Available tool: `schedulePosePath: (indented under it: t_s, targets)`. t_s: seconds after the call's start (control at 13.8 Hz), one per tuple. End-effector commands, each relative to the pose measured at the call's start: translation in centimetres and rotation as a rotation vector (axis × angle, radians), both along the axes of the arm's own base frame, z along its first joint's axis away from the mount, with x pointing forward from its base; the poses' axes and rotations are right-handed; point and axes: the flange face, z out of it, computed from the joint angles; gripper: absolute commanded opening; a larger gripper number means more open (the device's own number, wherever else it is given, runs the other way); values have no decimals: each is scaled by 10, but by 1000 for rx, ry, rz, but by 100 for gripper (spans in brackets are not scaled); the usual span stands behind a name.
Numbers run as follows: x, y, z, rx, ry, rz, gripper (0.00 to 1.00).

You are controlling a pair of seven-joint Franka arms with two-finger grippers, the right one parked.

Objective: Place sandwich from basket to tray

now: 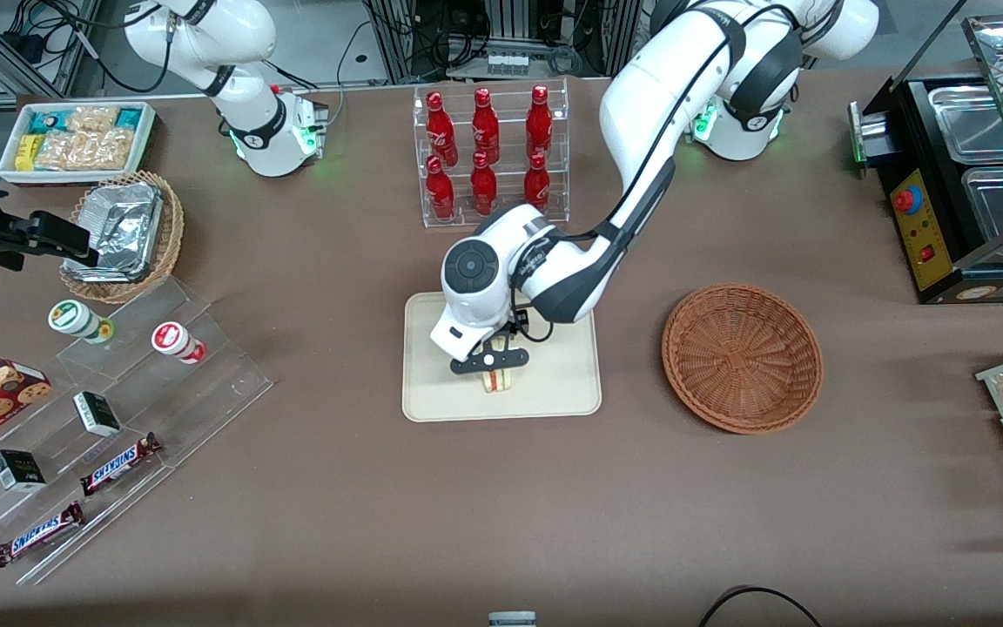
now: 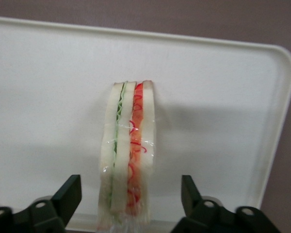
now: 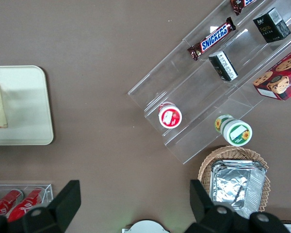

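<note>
Now, pincer: my gripper [image 1: 491,360] hangs low over the tray [image 1: 562,396], fingers spread wide, nothing clamped.
Sandwich: sandwich [image 2: 128,155] sits on the tray directly beneath me, between my fingers [image 2: 68,196], with clear gaps on both sides, neither pad touching.
Long axis: it stands on edge, its layers running straight out from me, crosswise to my finger line.
Basket: basket [image 1: 742,357] lies well apart to my left, nothing in it.
Judgement: sandwich looks delivered; my next move is straight up, keeping the fingers clear of the bread.
</note>
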Motion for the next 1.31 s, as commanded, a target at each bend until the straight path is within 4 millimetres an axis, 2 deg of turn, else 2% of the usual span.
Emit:
schedulePosePath:
  t_s: [0.0, 0.15, 0.29, 0.36, 0.44, 0.51, 0.65, 0.95, 1.24]
  targets:
    - [-4, 7, 49, 18, -12, 2, 100]
    - [23, 37, 77, -7, -26, 52, 100]
    - [29, 47, 96, -5, -47, 30, 100]
    - [33, 58, 98, 13, -25, 44, 100]
    - [53, 89, 97, 46, 1, 80, 100]
    - [67, 110, 109, 45, -4, 109, 100]
    - [84, 147, 116, 51, -1, 63, 100]
    - [116, 258, 121, 56, 35, -55, 100]
    - [126, 358, 148, 37, 43, -153, 100]
